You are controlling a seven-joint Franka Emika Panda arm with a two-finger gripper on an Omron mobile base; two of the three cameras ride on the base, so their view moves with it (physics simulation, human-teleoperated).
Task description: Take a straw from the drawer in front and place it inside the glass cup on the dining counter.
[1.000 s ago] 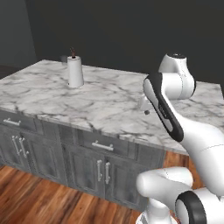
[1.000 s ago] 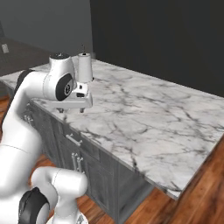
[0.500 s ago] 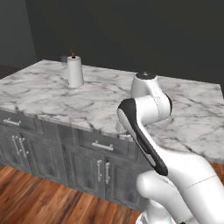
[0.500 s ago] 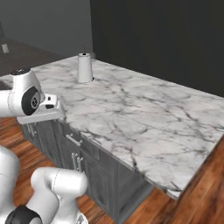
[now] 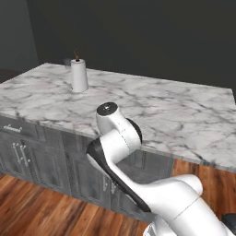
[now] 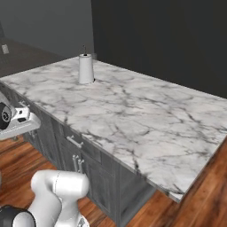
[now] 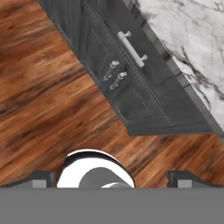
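The drawer (image 7: 144, 54) is shut, a dark grey front with a silver bar handle (image 7: 131, 47) just under the marble edge of the dining counter (image 7: 192, 26). My gripper (image 7: 112, 178) looks down at it and at the wood floor, open, its dark fingertips (image 7: 41, 177) far apart with nothing between them. From the right base view my hand (image 6: 17, 122) hangs low at the left, in front of the cabinets and below the dining counter (image 6: 133, 111). The straw is hidden and the glass cup shows faintly just behind the white roll.
A white paper-towel roll (image 5: 79, 76) with a brown knob stands at the counter's far left corner. Grey cabinet doors (image 7: 127, 94) with small handles sit below the drawer. My arm's elbow (image 5: 115, 133) blocks part of the cabinet front. Wood floor (image 7: 48, 96) lies below.
The arm has swung down and leftward from over the counter to in front of the cabinets. The gripper stays open. The counter and roll have not moved.
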